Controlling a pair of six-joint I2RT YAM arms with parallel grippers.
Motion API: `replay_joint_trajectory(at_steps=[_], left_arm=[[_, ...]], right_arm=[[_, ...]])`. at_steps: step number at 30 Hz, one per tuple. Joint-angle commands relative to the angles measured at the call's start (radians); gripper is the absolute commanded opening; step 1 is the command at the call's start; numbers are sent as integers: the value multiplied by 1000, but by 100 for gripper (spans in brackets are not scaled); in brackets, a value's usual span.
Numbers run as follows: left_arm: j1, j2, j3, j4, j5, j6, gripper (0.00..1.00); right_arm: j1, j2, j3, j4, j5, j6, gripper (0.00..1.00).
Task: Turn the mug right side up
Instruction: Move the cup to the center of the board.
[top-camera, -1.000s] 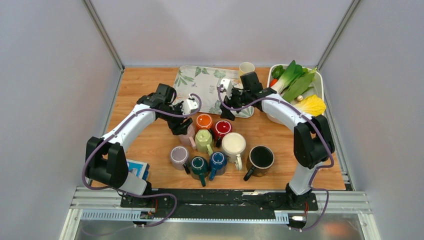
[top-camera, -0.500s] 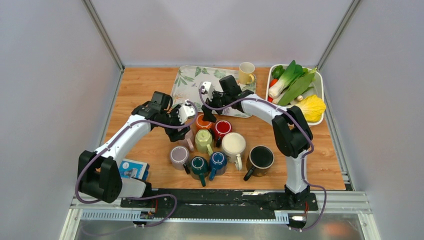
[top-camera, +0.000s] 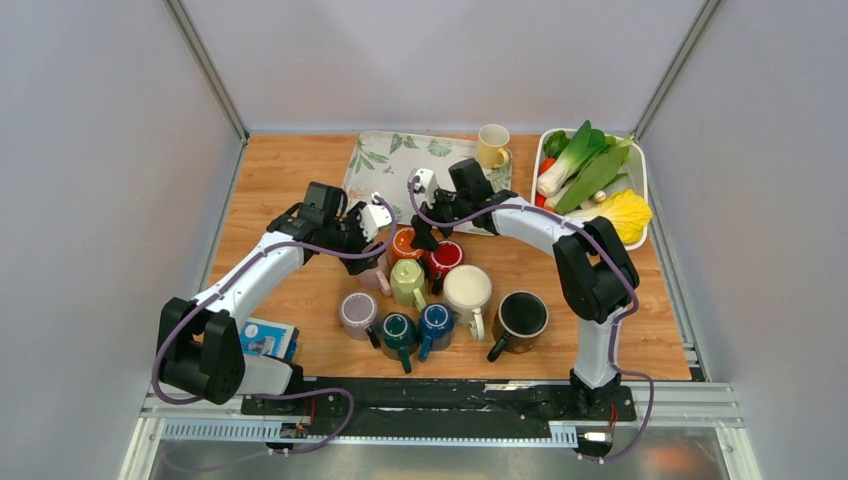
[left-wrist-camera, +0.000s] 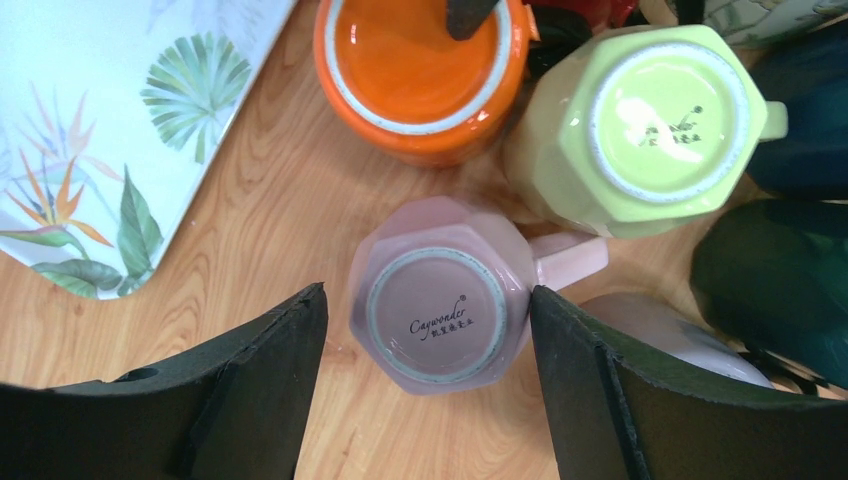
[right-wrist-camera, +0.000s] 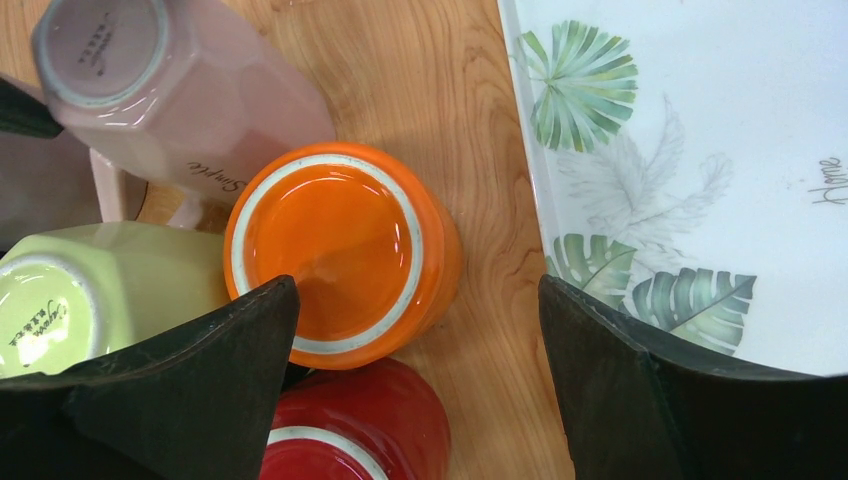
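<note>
Pink mug (left-wrist-camera: 437, 315) stands upside down on the desk (left-wrist-camera: 300, 200), its ringed base with a printed maker's mark facing up and its handle pointing toward a pale lilac mug (top-camera: 358, 312). The left end effector (left-wrist-camera: 430, 330) is over it with the jaws spread wide, one finger on either side of the mug body. A strip of wood shows between the mug and one finger, while the other finger sits just beside the mug near the handle, and I cannot tell whether it touches. Just beyond the pink mug an orange mug (right-wrist-camera: 335, 250) is also upside down, with a white ring around its glossy base. The right end effector (right-wrist-camera: 418, 290) hangs above it with the jaws wide apart and nothing between them. One finger overlaps the orange mug's edge in the right wrist view, and the other lies over the rim of the leaf-printed tray (right-wrist-camera: 700, 150). A light green mug (left-wrist-camera: 640, 120) and a red mug (right-wrist-camera: 350, 430) are packed against the orange one, both bottom up. From the top camera a cream mug (top-camera: 467, 288), a black mug (top-camera: 520, 315), a blue mug (top-camera: 436, 322) and a teal mug (top-camera: 397, 330) crowd the near side of the group. A yellow mug (top-camera: 492, 145) stands upright at the tray's far corner, beside a white bin (top-camera: 640, 165) of vegetables.
</note>
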Motion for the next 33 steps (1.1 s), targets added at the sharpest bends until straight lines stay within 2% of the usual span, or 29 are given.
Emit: replay_joint_trajectory(at_steps=[1,3,7,11,15,27,33], left_arm=[[0,12,-12,96,-81,-19,77],[7,10,-18,119,-137,-53,76],[38,6,-21,160,-163,-136,74],[47,1,-40,212,-221,-181,74],[86,35,-29,258,-258,-287,72],[106,135,58,312,-195,-565,70],[106,172,102,318,-154,-665,69]], right_arm=[[0,-9,-31,-45,45,-15,92],[0,-10,-29,-44,48,-13,92],[-6,-12,-15,-45,28,-10,92],[-30,-6,27,-53,-44,4,93],[-45,12,87,-76,-90,11,94],[-72,97,256,-80,-121,-22,96],[-67,189,321,-31,-14,2,95]])
